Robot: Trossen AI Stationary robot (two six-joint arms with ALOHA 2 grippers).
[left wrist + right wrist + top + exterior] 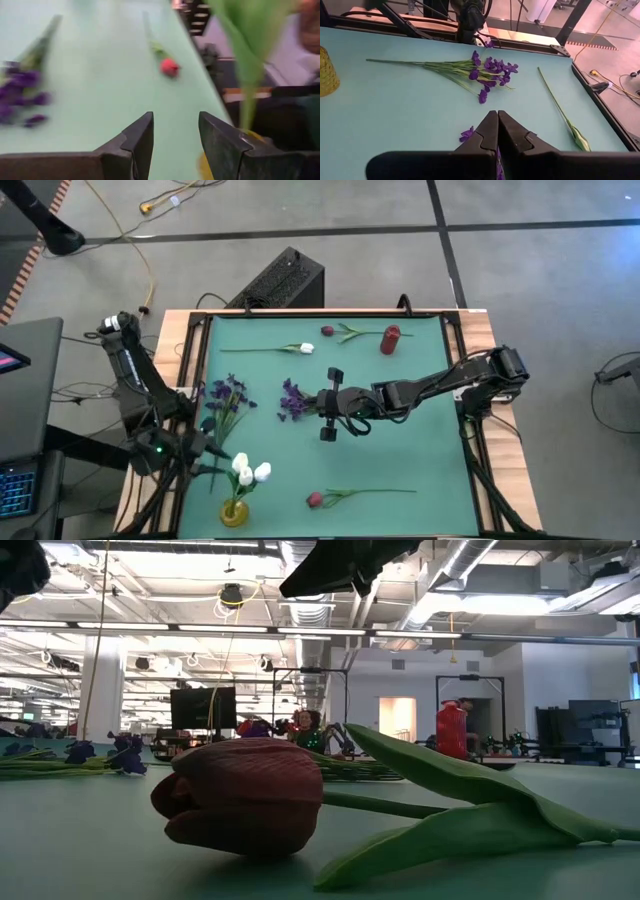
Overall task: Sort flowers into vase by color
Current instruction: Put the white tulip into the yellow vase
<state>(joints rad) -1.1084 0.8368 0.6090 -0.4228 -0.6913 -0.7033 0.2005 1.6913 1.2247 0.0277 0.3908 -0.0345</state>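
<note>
Right gripper mid-table, jaws shut, empty, above a purple sprig | left gripper spread, empty, beside yellow vase holding white tulips | red tulip lies near, red vase far

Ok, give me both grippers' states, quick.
Left gripper: open, empty, beside the yellow vase.
Right gripper: shut, empty, above a purple sprig.

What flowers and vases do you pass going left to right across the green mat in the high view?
Purple sprig → yellow vase holding white tulips → purple sprig under the shut right gripper → red tulip lying near the front edge → red vase. The far-edge tulips overlap these, so they're left out.
</note>
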